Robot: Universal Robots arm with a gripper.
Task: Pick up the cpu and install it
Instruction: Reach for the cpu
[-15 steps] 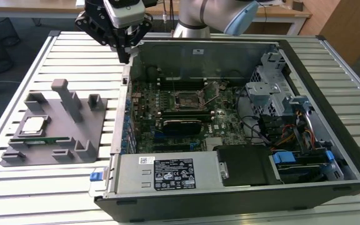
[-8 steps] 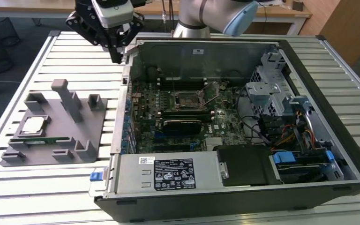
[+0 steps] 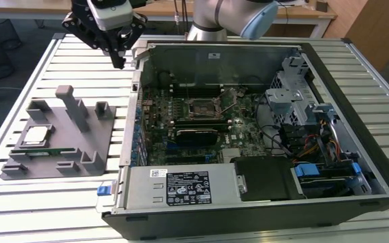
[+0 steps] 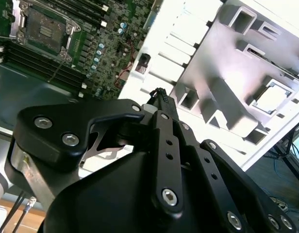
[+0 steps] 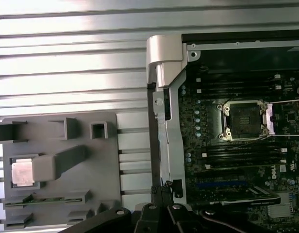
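In the exterior view, find the gripper (image 3: 119, 64) at eleven o'clock, poised over the slatted table (image 3: 73, 76) just outside the computer case (image 3: 262, 225), with fingers pinched together on nothing. Find the cpu (image 3: 34, 135) at eight o'clock, seated lid-up in a grey fixture (image 3: 89, 132), probably for a level pick. In the second wrist view, note the cpu (image 4: 273, 97) well beyond the closed fingertips. In the first wrist view, note the socket (image 5: 244, 119) bare, seemingly opened to receive the chip.

You've got a slatted metal table (image 3: 46, 202) with two things directly on it: a grey holder block (image 3: 66, 139) toward the exterior view's left and, just beside it, an open black computer case (image 3: 215, 61) lying on its side.
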